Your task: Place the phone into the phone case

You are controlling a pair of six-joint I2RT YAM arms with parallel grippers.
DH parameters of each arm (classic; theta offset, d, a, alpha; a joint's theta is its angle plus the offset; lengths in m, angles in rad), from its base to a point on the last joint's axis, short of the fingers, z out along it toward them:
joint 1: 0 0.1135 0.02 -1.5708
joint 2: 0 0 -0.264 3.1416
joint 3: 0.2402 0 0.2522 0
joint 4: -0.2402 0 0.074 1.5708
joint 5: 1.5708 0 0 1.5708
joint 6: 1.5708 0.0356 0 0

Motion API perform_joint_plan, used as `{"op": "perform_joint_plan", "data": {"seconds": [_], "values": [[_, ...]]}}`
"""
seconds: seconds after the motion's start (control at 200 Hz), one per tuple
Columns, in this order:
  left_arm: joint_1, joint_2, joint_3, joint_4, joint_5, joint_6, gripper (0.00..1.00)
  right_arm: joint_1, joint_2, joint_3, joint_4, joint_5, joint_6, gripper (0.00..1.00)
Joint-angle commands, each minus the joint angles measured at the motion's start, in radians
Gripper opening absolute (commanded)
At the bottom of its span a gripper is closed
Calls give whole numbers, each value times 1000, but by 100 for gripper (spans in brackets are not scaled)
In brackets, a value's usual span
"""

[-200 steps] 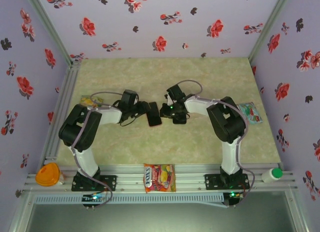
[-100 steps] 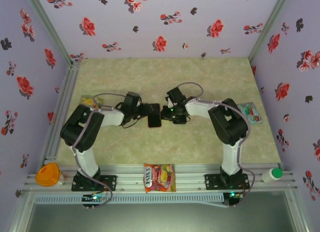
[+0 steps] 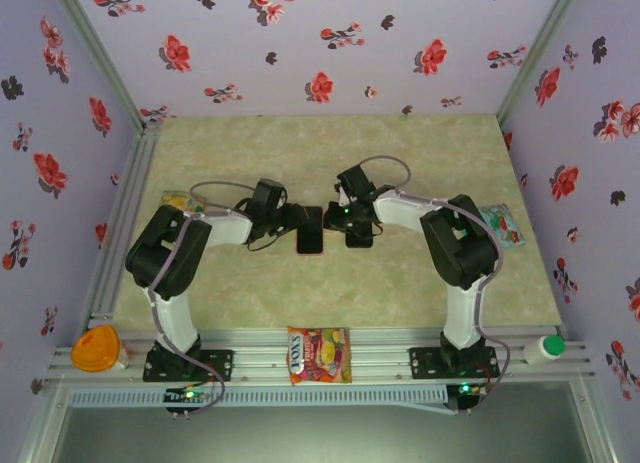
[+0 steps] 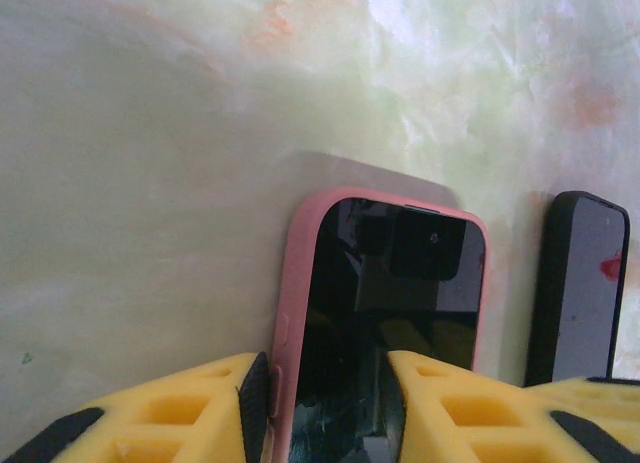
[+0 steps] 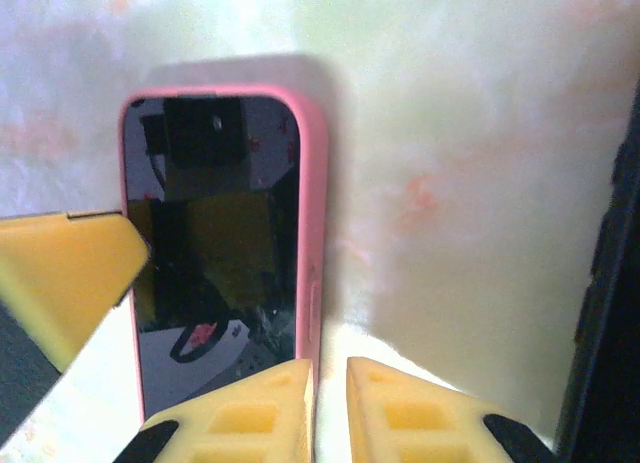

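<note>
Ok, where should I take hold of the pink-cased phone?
Grip the pink-cased phone across its two long edges, coming straight down from above. It lies flat, screen up, on the table, so those parallel sides are likely the only opposing faces to close on.

A lab test booth: floral-papered walls [image 3: 300,63] and aluminium rails [image 3: 250,363] box in a marbled table [image 3: 300,293].

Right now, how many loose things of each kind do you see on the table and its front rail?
phone in pink case: 1
black slab beside it: 1
snack packets: 3
orange container: 1
white bottle: 1
Total: 7
</note>
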Motion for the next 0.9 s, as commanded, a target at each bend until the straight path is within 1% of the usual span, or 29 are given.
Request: {"op": "perform_joint_plan", "data": {"seconds": [0.0,0.425,0.895], "values": [[-27,67,51,73,31,8,39,-11,30,34,-17,13,-19,18],[-22,83,79,52,30,19,39,-17,106,84,-2,-25,-7,18],[-21,116,135,34,34,29,39,-17,163,164,-4,-28,-1,18]]}}
